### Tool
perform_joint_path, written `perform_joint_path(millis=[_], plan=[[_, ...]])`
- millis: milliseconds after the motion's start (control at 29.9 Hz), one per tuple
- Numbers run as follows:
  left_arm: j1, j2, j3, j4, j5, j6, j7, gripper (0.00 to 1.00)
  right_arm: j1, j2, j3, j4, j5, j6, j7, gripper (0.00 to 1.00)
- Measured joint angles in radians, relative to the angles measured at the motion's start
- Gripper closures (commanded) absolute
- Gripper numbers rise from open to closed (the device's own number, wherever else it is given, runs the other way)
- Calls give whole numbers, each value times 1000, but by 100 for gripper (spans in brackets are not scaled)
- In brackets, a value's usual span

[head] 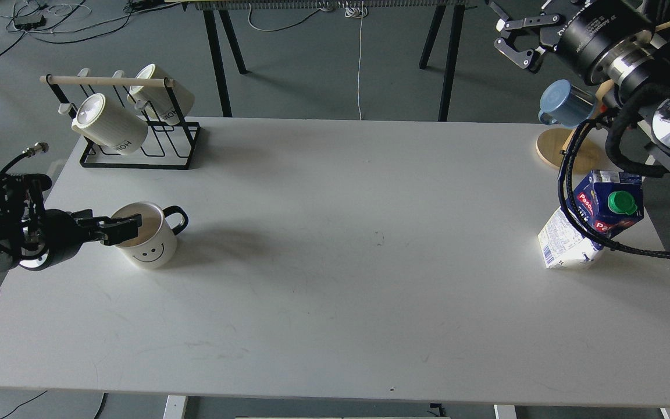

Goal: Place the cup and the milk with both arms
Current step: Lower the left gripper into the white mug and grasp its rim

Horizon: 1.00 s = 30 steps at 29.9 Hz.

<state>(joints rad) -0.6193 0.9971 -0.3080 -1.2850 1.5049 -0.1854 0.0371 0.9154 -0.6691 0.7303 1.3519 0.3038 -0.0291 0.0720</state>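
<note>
Near the counter's left edge, the left hand clamps the cup's rim. The milk stands by the right edge; the right hand, fingers apart, is raised beyond the far-right corner.

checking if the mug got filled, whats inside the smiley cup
The left gripper has a finger reaching over the rim into the cup. Only pale inner wall shows beside it; the bottom is covered, so any contents cannot be seen.

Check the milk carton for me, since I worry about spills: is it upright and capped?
Upright and capped. The milk carton stands on its base on the table, its green screw cap seated on the sloped top.
</note>
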Motion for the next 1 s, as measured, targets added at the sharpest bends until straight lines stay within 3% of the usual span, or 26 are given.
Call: perform_joint_path(millis=[167, 301, 435, 502, 603, 669, 770, 1004], plan=[[10, -14, 1, 36, 1, -2, 0, 5, -5, 1, -1, 0, -1, 0, 0, 1], [11, -16, 18, 56, 3, -6, -3, 17, -7, 3, -2, 0, -1, 1, 0, 1], [11, -14, 31, 60, 3, -6, -5, 36, -8, 8, -2, -1, -2, 2, 0, 1], [11, -13, 33, 61, 3, -6, -5, 51, -8, 11, -2, -1, -2, 2, 0, 1], [10, -12, 33, 61, 3, -7, -5, 60, -9, 12, -2, 0, -2, 2, 0, 1], [10, -9, 33, 61, 3, -8, -6, 80, -12, 13, -2, 0, -2, 2, 0, 1], [11, -8, 35, 57, 6, -15, -9, 97, -13, 14, -2, 1, -2, 2, 0, 1], [4, -7, 36, 42, 9, -30, -12, 100, -14, 16, -2, 1, -2, 2, 0, 1]])
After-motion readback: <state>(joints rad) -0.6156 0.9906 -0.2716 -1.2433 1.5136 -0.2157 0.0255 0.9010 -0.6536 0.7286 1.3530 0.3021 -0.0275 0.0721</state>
